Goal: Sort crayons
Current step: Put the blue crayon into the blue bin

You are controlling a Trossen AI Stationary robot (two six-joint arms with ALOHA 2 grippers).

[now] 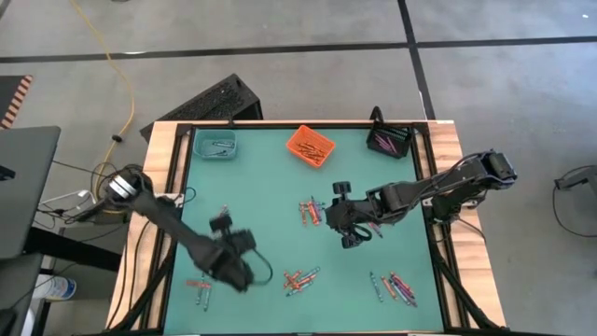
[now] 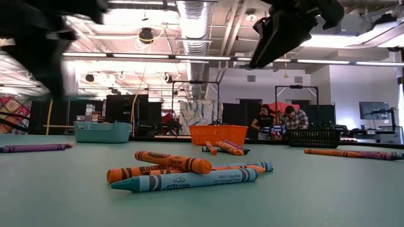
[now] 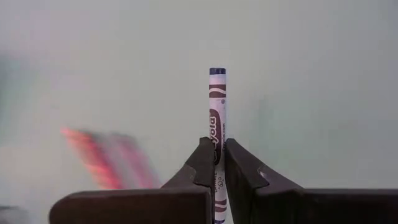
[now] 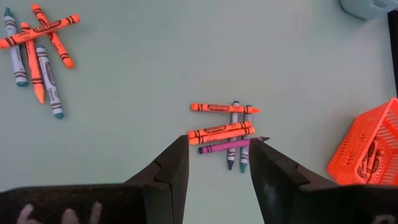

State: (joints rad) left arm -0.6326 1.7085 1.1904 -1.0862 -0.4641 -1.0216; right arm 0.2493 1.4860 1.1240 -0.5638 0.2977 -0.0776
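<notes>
The left gripper [image 3: 214, 163] is pinched tight on 1 blue crayon [image 3: 217, 109], which sticks straight out past the fingertips, over the front-left part of the table [image 1: 270, 191]. The right gripper [image 4: 219, 163] hangs with its jaws spread and nothing between them, over a small cluster of crayons [image 4: 225, 132] near the table's middle. Sorting looks to me well under way but far from finished: the teal bin [image 1: 215, 145] at the back-left corner, the orange bin [image 1: 310, 145] at the back edge and the black bin [image 1: 390, 142] at the back-right corner each seem to hold a few crayons, while at least 4 loose groups lie out on the table, including the front-right group [image 1: 395, 287] and the front-middle group [image 1: 299, 278].
</notes>
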